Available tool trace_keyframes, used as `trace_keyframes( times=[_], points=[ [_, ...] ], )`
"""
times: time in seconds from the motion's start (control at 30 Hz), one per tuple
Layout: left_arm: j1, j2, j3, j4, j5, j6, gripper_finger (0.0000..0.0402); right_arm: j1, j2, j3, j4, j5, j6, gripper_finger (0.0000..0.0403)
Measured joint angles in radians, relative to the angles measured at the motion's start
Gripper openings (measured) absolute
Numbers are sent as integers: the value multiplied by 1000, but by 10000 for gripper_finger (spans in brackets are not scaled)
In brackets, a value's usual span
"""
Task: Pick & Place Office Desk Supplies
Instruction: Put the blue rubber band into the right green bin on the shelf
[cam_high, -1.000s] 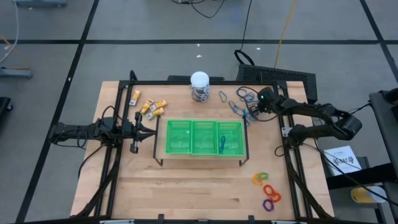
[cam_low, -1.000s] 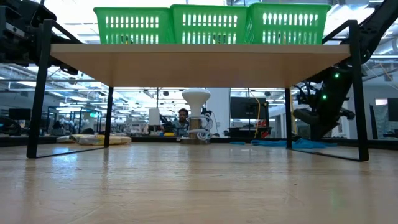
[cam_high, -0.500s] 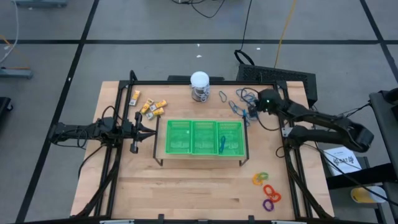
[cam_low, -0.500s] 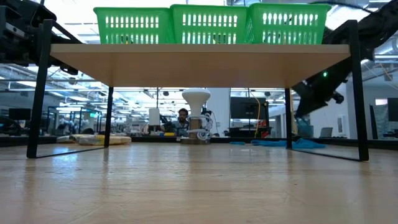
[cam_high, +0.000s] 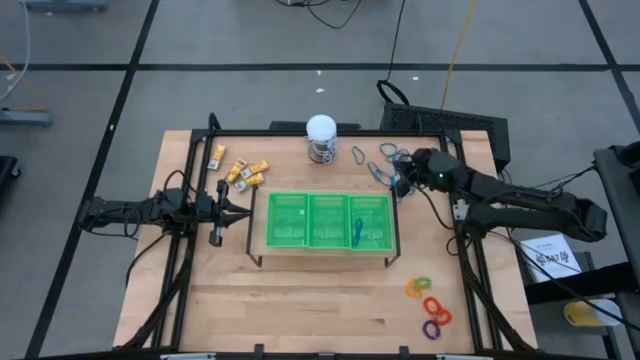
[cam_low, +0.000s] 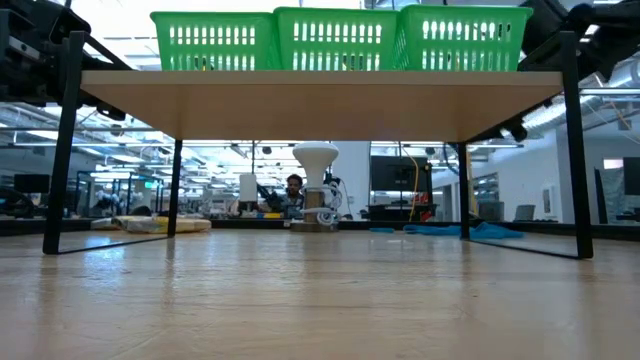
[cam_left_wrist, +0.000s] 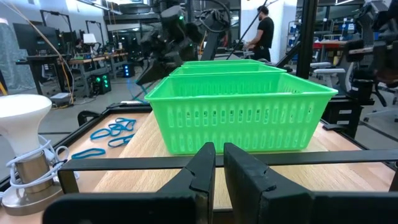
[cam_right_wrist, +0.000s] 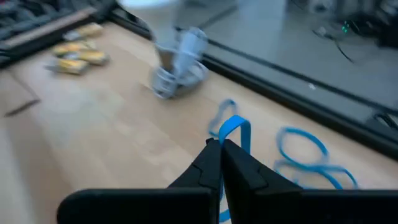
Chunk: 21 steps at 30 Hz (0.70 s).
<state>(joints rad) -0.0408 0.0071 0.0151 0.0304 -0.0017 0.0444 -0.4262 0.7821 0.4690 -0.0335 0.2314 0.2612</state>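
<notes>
Nearest the front edge of the counter, at its right, lie the orange, purple and green rings, clustered together and well apart from everything else. Behind them, at mid-counter, stands a low rack carrying the green tray, with a blue loop lying in its right compartment. The left gripper hangs just left of the tray, level with it, fingers slightly apart and holding nothing. Farther back on the right, the right gripper hovers by the tray's far right corner, fingers shut on a thin blue loop that stands up between them. Beyond it, more blue and grey loops are scattered on the counter. At the far left lie the small yellow-and-white pieces, and at the far edge in the middle stands the white-topped jar.
</notes>
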Motion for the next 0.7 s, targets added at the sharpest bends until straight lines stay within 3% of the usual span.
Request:
trace_keyframes(
  times=[0.7],
  points=[
    [0, 0, 0, 0, 0, 0, 45, 249, -3, 0, 435, 0, -206, 0]
  ],
)
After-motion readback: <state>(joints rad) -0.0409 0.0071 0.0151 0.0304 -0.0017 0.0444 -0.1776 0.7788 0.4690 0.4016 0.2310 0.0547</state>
